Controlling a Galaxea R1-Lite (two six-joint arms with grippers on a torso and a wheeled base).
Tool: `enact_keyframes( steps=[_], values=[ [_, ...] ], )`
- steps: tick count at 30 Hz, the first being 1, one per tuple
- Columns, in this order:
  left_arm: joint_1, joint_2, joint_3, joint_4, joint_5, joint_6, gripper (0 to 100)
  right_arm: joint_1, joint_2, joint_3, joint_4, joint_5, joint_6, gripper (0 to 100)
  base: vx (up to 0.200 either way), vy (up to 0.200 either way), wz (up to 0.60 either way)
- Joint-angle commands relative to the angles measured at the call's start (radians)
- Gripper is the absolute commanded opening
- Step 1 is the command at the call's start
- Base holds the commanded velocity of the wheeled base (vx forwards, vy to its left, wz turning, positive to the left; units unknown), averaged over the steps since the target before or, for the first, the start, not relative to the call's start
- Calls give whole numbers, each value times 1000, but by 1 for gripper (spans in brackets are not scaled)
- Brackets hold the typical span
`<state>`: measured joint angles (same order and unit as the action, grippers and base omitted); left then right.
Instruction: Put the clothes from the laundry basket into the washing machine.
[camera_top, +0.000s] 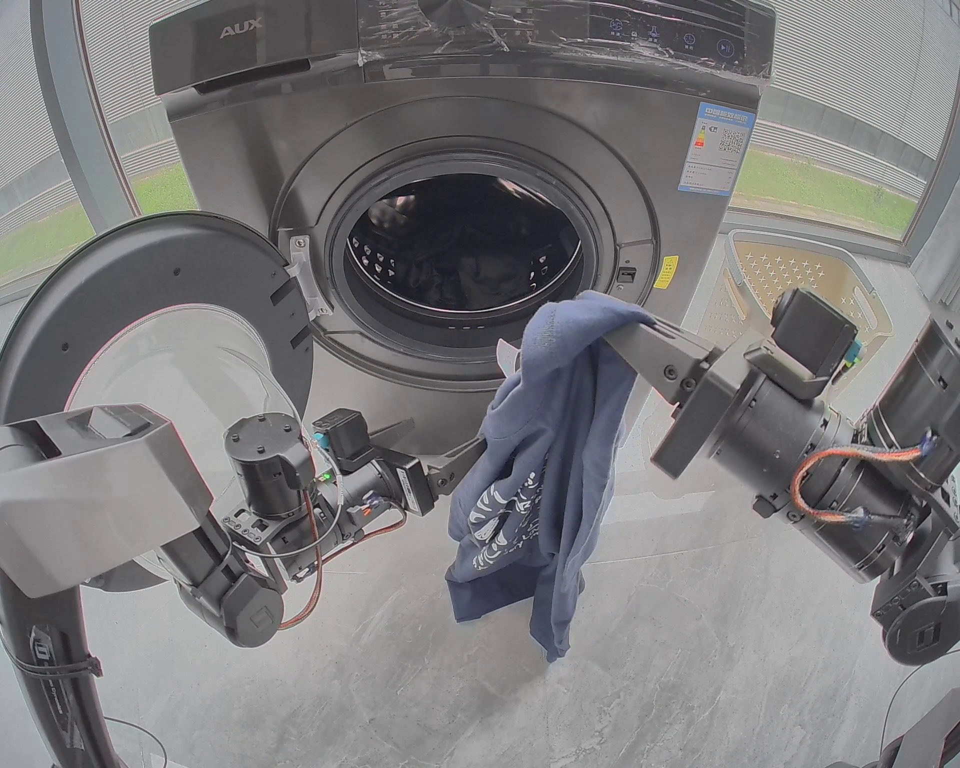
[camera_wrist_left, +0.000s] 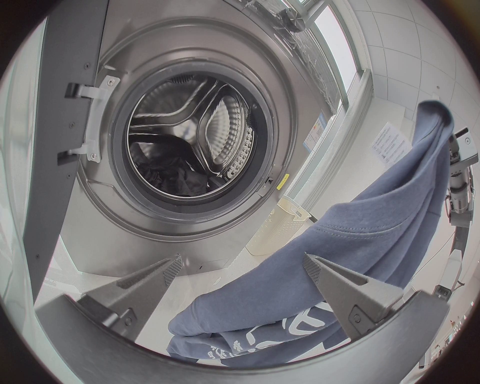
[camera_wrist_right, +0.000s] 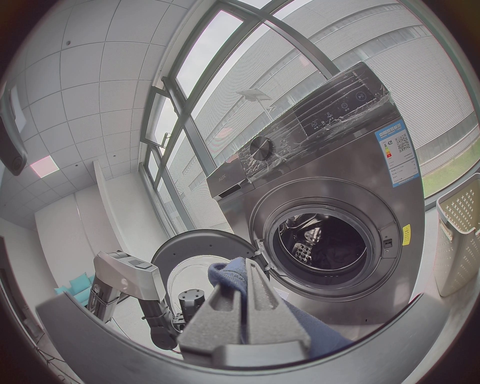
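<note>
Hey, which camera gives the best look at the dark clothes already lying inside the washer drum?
The left wrist view: it looks straight into the drum, with the dark clothes heaped at its bottom. In the head view they blend into the dim interior; in the right wrist view they are a small dark patch.

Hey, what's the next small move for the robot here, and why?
Probably carry the right gripper forward toward the open drum: its jaws are shut on the blue sweatshirt, which hangs outside, in front of and below the opening.
</note>
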<state>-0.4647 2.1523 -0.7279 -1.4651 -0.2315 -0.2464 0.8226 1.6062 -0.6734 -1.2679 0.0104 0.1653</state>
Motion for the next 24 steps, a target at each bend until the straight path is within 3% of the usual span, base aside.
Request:
enact_keyframes(
  steps=[1, 8, 12, 24],
  values=[
    [-11, 46, -28, 6, 0, 1, 100, 3, 17, -3, 1, 0, -1, 0, 0, 0, 0],
    [-95, -14, 100, -8, 0, 18, 100, -69, 80, -107, 18, 11, 0, 0, 0, 0, 0],
    [-127, -19, 113, -6, 0, 32, 100, -72, 106, -152, 41, 22, 2, 0, 0, 0, 0],
    [-135, 14, 88, -12, -2, 35, 100, -76, 113, -169, 51, 22, 0, 0, 0, 0, 0]
  ],
)
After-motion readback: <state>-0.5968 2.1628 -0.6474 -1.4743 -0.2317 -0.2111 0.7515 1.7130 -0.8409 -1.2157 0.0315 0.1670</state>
